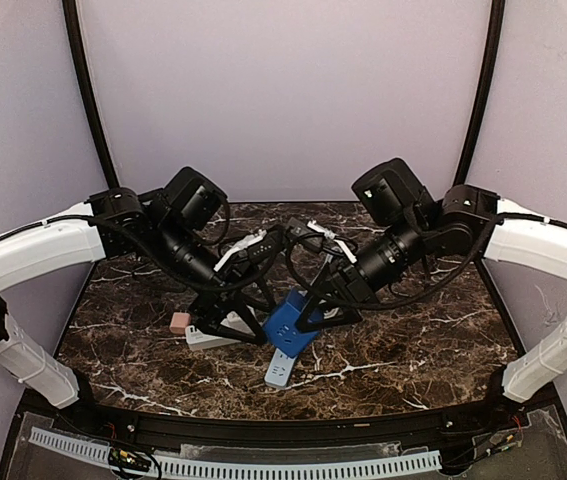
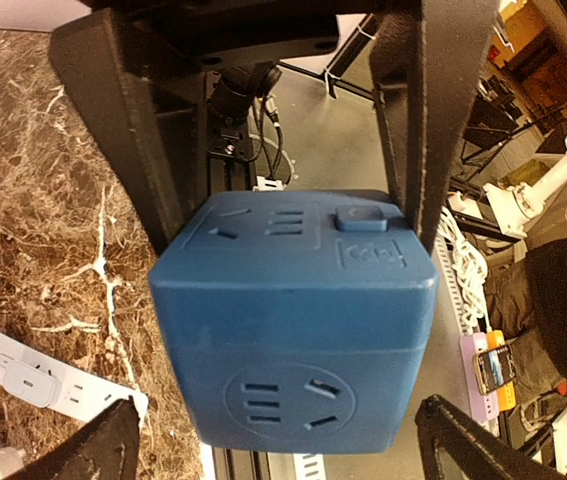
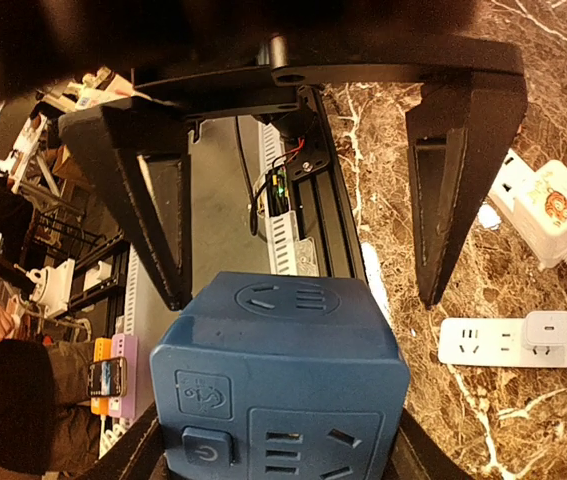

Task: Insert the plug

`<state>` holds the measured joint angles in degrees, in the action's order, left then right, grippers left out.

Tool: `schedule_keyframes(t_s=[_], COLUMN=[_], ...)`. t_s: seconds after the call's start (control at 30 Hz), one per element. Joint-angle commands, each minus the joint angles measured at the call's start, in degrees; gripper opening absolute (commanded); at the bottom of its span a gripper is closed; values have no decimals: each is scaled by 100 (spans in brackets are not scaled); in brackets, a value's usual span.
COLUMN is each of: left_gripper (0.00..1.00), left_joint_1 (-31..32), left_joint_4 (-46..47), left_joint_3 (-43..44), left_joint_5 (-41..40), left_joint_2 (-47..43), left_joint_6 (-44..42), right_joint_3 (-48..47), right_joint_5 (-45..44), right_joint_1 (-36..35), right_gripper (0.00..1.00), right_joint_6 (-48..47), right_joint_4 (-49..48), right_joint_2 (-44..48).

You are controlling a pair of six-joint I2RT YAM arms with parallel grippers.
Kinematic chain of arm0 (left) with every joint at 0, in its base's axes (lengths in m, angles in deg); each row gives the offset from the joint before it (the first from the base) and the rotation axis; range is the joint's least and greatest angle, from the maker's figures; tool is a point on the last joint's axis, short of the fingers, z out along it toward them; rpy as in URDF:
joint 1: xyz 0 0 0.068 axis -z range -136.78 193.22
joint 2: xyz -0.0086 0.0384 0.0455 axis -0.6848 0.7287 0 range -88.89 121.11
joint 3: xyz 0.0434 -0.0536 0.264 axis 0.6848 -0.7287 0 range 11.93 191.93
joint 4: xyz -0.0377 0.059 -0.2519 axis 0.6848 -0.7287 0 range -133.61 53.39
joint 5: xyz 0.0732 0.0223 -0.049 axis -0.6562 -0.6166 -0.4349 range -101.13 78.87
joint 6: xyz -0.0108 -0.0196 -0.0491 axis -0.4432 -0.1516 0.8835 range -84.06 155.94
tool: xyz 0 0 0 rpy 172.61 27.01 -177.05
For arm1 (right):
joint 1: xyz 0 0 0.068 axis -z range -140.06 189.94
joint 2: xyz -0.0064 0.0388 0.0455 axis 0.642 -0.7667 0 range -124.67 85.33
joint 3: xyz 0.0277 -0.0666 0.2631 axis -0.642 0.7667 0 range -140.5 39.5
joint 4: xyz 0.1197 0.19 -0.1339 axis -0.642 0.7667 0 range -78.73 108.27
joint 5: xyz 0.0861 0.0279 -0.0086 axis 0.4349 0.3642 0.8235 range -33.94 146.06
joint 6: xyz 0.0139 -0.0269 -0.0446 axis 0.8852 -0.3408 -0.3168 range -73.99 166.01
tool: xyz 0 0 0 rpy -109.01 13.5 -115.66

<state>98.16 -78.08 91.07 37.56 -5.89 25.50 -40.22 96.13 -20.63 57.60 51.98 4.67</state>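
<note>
Lying near blue cube [image 3: 283, 380]: power strip [image 3: 483, 345], corded adapter [image 3: 543, 210].

Socket cube [image 2: 293, 330]: blue plastic, smooth, soft satin sheen.
Table top [image 1: 413, 340]: dark brown stone-look slab with white veins, polished and glossy.
Power strip [image 3: 503, 342], at 9 o'clock of the cube: white plastic, smooth, slight gloss.
Gripper fingers [image 3: 153, 200]: black plastic, matt, faintly grainy.
Arm shells [image 1: 33, 255]: white plastic, smooth, semi-gloss.
Back wall [image 1: 283, 90], at 12 o'clock: pale lilac, flat matt.
</note>
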Motion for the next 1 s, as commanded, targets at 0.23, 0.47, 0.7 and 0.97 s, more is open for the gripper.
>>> schedule_keyframes(t_s=[0.23, 0.47, 0.7, 0.97], left_gripper=[99, 99, 93, 86], left_joint_1=[26, 26, 27, 31], left_joint_4=[748, 1274, 1369, 1480], left_joint_3=[-758, -1546, -2180, -3098], left_joint_5=[-1162, -2355, -3321, -3363], left_joint_2=[-1146, -1993, -2601, -3364], left_joint_6=[255, 712, 1008, 1512], right_joint_3=[530, 767, 725, 329], right_joint_5=[-730, -1815, -2909, -4421], right_joint_1=[-12, -13, -73, -672], right_gripper=[0, 0, 0, 0], right_joint_6=[598, 1646, 2889, 4960], right_joint_4=[-56, -84, 54, 791], right_joint_2=[664, 1126, 1217, 980])
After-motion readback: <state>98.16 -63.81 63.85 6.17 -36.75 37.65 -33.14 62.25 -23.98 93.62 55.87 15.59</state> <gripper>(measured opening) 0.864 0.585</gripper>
